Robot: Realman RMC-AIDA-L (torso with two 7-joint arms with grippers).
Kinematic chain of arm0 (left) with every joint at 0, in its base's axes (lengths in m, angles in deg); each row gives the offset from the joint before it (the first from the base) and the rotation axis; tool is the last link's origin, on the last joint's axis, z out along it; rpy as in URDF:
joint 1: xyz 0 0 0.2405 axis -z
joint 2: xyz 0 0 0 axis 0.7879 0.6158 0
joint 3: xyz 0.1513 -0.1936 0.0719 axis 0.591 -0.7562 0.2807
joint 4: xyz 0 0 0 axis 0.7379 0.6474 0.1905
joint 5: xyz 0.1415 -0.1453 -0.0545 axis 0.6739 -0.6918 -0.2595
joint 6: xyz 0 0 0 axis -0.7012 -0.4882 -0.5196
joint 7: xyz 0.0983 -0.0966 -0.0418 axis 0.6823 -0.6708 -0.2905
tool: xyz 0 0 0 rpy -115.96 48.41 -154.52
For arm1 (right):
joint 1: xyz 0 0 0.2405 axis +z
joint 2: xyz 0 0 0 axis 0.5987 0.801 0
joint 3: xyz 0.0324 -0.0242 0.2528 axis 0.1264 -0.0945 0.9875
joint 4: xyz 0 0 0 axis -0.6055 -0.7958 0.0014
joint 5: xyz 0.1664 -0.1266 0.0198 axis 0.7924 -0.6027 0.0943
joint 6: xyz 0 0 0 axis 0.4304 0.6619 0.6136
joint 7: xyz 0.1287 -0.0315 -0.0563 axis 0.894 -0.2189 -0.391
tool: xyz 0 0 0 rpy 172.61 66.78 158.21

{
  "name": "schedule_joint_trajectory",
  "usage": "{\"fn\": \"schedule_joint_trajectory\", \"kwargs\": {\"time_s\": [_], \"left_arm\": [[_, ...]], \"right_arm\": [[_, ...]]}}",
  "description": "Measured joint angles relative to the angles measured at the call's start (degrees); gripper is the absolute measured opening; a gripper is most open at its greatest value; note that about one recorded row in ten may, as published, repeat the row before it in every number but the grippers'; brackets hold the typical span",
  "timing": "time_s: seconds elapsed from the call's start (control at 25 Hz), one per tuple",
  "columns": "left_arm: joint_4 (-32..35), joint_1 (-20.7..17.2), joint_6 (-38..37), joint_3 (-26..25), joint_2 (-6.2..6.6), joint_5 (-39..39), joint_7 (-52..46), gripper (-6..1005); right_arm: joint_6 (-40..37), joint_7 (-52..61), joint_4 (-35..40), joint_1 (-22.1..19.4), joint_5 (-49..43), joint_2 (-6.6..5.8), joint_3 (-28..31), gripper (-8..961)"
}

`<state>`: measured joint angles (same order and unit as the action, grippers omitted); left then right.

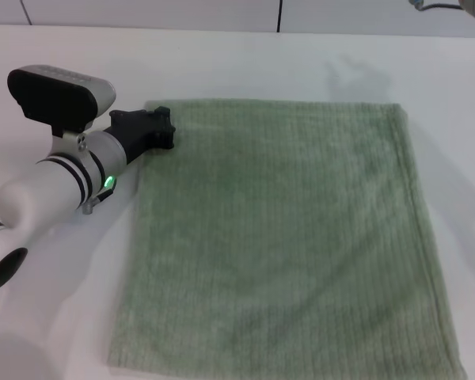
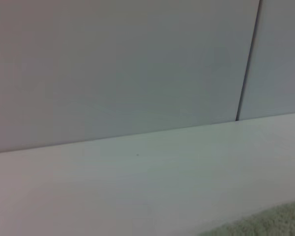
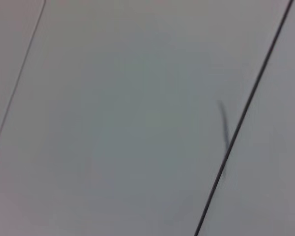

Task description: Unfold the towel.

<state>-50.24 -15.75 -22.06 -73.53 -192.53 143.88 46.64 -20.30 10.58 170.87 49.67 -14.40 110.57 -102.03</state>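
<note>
Towel flat; left hand at its far-left corner.

The towel lies spread flat before me, a pale sage-green, roughly square cloth with a fine ribbed, fuzzy nap. It fills the centre and lower right of the head view, its near edge running off the bottom.

Pale grey panels, thin dark seams, possibly a wall
</note>
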Motion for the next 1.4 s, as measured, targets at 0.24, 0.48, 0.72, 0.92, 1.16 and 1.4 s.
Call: {"fn": "schedule_joint_trajectory", "kwargs": {"time_s": [0.24,0.48,0.72,0.92,1.16,1.4], "left_arm": [[0.5,-0.3,0.0,0.0,0.07,0.0,0.0,12],[0.5,-0.7,-0.3,-0.1,0.18,0.0,0.0,14],[0.2,-1.3,-1.3,-2.5,0.23,0.0,0.0,16],[-0.2,-5.5,-12.7,-5.3,0.64,0.0,-0.3,50],[0.5,-9.8,-27.1,-9.2,0.85,0.1,-1.9,148],[1.3,-13.8,-35.2,-18.4,0.84,0.1,-0.5,312]], "right_arm": [[-23.5,-0.1,-7.2,-2.9,-0.4,-0.14,-6.4,273],[-40.4,0.4,-15.6,-3.1,-2.4,-0.3,-10.8,280],[-46.1,6.2,-19.7,-3.2,-2.2,-0.29,-9.3,463],[-58.0,7.3,-27.2,-4.4,-2.1,-0.07,-9.5,647],[-68.9,7.9,-39.3,-4.0,4.5,-0.16,-9.0,711],[-81.4,8.0,-50.6,-2.2,11.3,-0.35,-9.0,739]]}}
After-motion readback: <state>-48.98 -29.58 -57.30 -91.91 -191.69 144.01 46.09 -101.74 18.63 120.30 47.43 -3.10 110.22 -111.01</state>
